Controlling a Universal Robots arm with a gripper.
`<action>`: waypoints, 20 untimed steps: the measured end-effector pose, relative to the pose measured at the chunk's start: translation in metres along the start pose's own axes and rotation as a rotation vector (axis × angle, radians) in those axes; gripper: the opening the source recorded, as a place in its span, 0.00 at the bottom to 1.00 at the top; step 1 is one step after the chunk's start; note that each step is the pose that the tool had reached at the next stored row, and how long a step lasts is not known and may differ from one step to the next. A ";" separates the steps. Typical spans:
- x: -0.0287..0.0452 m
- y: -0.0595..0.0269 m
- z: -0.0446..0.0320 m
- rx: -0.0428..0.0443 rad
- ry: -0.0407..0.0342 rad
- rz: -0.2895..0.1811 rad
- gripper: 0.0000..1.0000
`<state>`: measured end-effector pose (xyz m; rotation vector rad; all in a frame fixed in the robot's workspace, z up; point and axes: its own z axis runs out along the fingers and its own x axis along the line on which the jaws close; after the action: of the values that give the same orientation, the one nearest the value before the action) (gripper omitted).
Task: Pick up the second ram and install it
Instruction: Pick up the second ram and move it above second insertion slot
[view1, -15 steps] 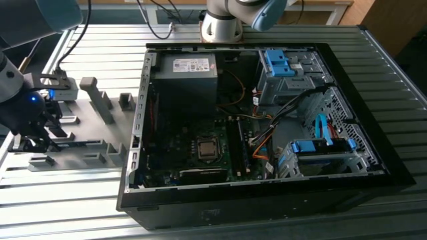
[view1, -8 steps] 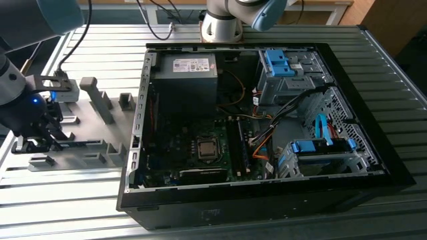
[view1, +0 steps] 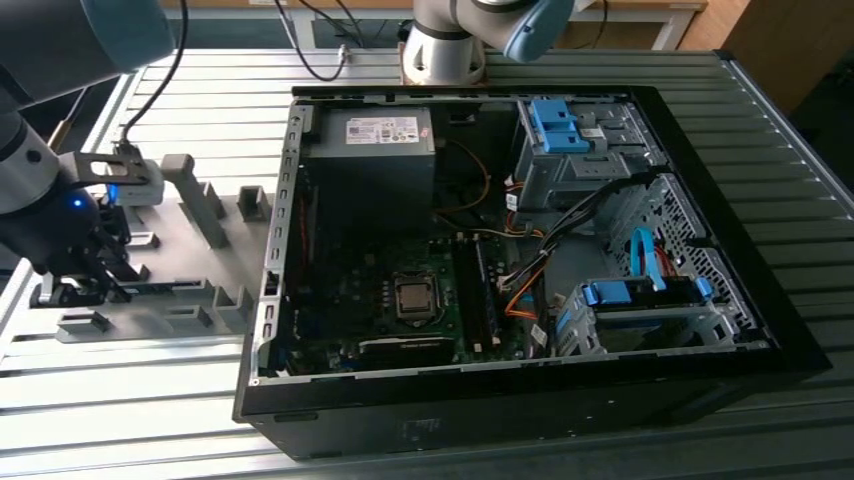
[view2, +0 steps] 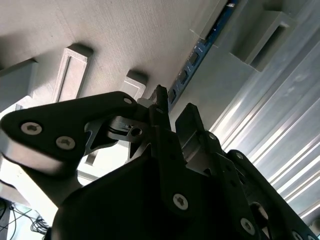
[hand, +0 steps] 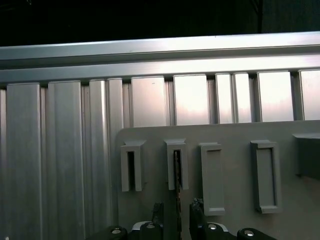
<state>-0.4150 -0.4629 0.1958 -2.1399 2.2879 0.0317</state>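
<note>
The second ram (hand: 176, 172) stands on its thin edge in a slotted block of the grey fixture plate (hand: 230, 132). In the second wrist view the ram (view2: 200, 52) shows as a dark strip with a blue edge running between grey blocks. My gripper (hand: 177, 210) straddles one end of the stick, one black finger on each side with a gap to the board, and it is part shut. In the second wrist view the gripper (view2: 173, 102) sits just over the ram's end. In the exterior view the gripper (view1: 80, 288) hangs low over the fixture plate (view1: 200, 265), on the exterior view's left.
An open computer case (view1: 534, 400) lies right of the fixture, with long black memory slots (view1: 470, 290) near the processor socket (view1: 414, 297). A power supply (view1: 380, 135), blue drive cages (view1: 641, 300) and orange cables fill the case. Upright grey blocks (view1: 187, 190) rise from the fixture.
</note>
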 end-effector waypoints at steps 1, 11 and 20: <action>0.0000 -0.0004 0.0003 0.0000 0.0000 0.000 0.34; -0.0001 -0.0035 0.0055 -0.0001 0.0001 0.000 0.25; -0.0002 -0.0047 0.0067 -0.0002 0.0002 0.000 0.17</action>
<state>-0.4103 -0.4630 0.1891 -2.1401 2.2882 0.0317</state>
